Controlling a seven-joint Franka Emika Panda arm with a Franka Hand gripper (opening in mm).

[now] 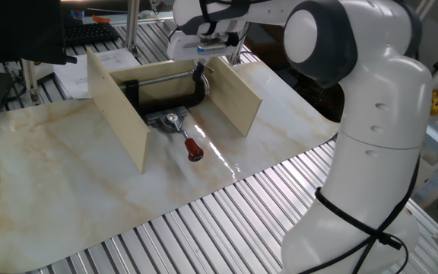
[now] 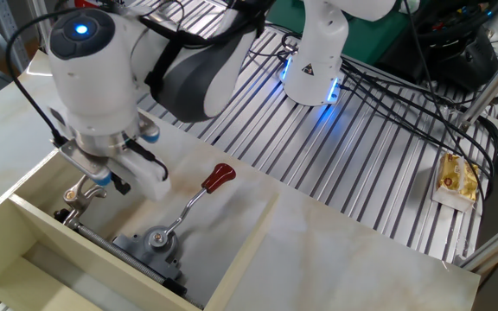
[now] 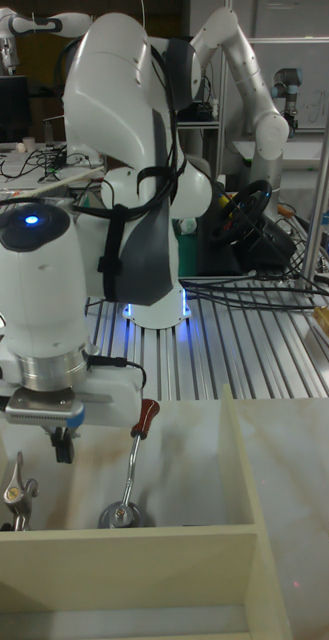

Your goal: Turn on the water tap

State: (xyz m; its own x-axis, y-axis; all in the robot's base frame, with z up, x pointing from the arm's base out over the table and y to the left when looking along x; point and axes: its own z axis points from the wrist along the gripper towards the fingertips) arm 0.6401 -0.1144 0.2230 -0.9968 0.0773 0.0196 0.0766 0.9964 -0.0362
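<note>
On the marble bench (image 1: 67, 167), two upright wooden boards (image 1: 116, 106) wall off a bay. Inside it lies a black C-clamp (image 1: 169, 91), its screw bar running across the back, and the water tap (image 1: 175, 122) sits on its grey base between the boards. The tap's thin lever slopes out to a red handle (image 1: 195, 149) held above the bench at the bay's open end. The gripper (image 3: 60, 444) hangs above the bay beside the lever, touching nothing; its fingers are shut.
</note>
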